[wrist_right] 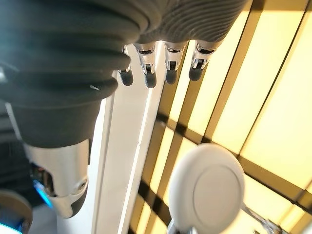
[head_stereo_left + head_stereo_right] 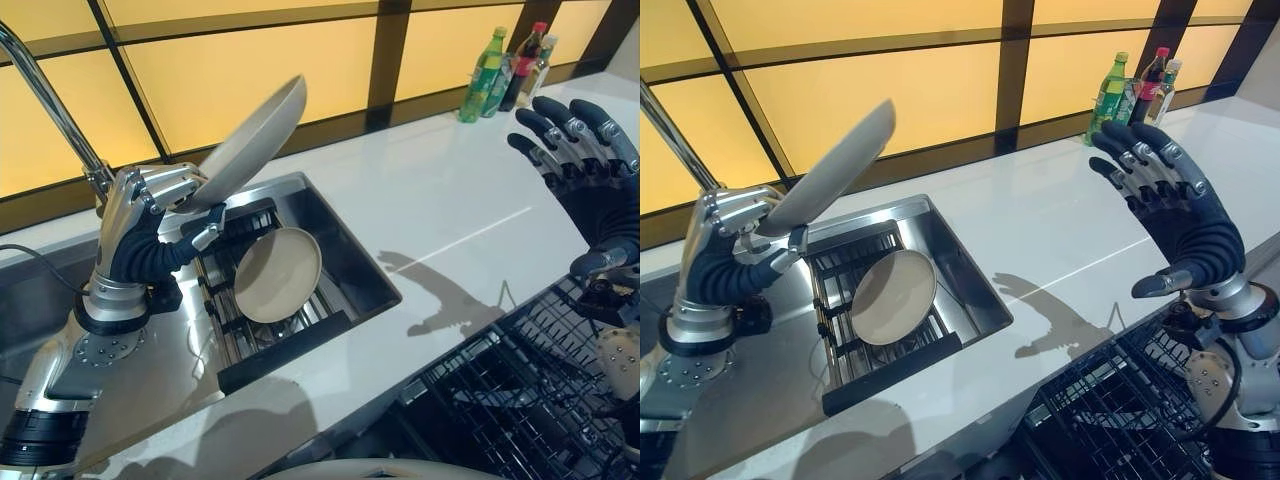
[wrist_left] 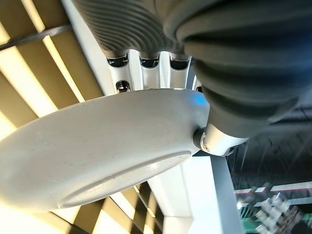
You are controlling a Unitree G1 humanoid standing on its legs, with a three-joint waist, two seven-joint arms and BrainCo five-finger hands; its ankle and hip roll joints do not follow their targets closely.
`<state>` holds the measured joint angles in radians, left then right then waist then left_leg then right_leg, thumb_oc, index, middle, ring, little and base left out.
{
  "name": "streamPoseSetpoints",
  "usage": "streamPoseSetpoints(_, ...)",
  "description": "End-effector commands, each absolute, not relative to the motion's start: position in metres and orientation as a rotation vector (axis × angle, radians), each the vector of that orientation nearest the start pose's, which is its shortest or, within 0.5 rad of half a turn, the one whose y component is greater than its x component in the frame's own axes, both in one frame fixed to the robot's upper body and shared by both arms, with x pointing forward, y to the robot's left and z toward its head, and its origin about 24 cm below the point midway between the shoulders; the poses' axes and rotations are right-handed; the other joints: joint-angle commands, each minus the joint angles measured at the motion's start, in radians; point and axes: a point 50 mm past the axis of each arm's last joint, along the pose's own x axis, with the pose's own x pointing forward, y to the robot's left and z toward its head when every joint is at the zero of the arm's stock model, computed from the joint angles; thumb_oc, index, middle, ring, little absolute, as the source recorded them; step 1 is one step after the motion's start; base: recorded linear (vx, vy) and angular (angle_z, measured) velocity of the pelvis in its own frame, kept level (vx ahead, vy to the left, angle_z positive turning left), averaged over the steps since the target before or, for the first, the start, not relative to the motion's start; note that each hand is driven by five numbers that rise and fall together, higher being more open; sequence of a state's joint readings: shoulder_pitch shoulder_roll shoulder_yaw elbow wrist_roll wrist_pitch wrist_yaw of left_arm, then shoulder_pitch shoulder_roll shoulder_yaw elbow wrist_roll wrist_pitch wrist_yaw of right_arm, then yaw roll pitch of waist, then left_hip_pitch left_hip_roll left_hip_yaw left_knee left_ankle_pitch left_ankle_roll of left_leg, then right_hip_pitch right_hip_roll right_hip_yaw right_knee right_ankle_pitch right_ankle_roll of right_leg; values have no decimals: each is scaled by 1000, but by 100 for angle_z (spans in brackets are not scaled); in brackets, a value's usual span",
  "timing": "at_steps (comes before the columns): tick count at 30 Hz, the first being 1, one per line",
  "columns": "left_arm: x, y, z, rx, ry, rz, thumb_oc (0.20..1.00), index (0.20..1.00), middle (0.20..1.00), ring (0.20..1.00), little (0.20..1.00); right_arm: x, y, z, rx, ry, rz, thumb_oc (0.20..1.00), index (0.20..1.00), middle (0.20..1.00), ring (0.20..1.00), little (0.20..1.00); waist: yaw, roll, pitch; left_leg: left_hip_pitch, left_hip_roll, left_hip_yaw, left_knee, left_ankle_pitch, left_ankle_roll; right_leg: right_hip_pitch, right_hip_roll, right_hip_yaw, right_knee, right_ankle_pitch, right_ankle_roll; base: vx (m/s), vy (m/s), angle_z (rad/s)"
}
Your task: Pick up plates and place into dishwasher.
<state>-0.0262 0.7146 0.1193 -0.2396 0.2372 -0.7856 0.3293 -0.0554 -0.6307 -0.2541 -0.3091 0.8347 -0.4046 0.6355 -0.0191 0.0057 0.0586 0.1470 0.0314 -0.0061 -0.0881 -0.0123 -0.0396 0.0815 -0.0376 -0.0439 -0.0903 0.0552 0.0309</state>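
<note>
Left hand (image 2: 160, 200) had fingers and thumb clamped on rim of tilted round beige plate (image 2: 255, 140), which I held above steel sink (image 2: 340, 250); second beige plate (image 2: 278, 274) leaned in sink rack; right hand (image 2: 1175, 215) spread wide over black dishwasher rack (image 2: 1110, 410)

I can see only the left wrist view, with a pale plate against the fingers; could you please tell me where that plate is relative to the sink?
Observer: The left hand holds the lifted plate tilted above the sink, near the faucet.
Operator: Thank you. Is anything left in the sink?
Observer: Yes, a second plate leans in the dark rack inside the sink.
Operator: And where is the other hand?
Observer: The right hand is raised open over the white counter, holding nothing.
Operator: Can you see the dishwasher?
Observer: Its black wire rack is pulled out below the counter's front edge, under the right hand.
</note>
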Motion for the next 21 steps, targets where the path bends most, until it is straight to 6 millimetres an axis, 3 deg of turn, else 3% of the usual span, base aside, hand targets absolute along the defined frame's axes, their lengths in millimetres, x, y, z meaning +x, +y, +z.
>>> streamPoseSetpoints(1, 204, 191, 222, 601, -1248, -243, 200, 200, 200, 200, 200, 208, -221, 226, -103, -960, 666, 1000, 1000, 1000, 1000, 1000, 28, -31, -54, -58, -36, -25, 34, -66, 27, -1, -46, -21, 104, -124, 78, 0, 0, 0)
streamPoseSetpoints(7, 213, 162, 229, 446, -1175, -532, 200, 200, 200, 200, 200, 221, -193, 227, -88, -935, 746, 1000, 1000, 1000, 1000, 1000, 36, -29, -55, -63, -43, -32, 44, -67, 26, 2, -46, -25, 100, -122, 77, 1, 2, 3)
streamPoseSetpoints(13, 211, 142, 231, 381, -1116, -832, 200, 200, 200, 200, 200, 227, -182, 230, -58, -933, 757, 1000, 1000, 1000, 1000, 1000, 36, -21, -58, -65, -52, -35, 51, -71, 32, 2, -49, -24, 100, -120, 79, 2, 5, 0)
streamPoseSetpoints(21, 211, 134, 237, 414, -1094, -940, 200, 200, 200, 200, 200, 230, -172, 230, -107, -898, 809, 1000, 1000, 1000, 1000, 1000, 31, -19, -63, -61, -63, -32, 55, -75, 42, 0, -53, -11, 103, -119, 80, 0, 0, 0)
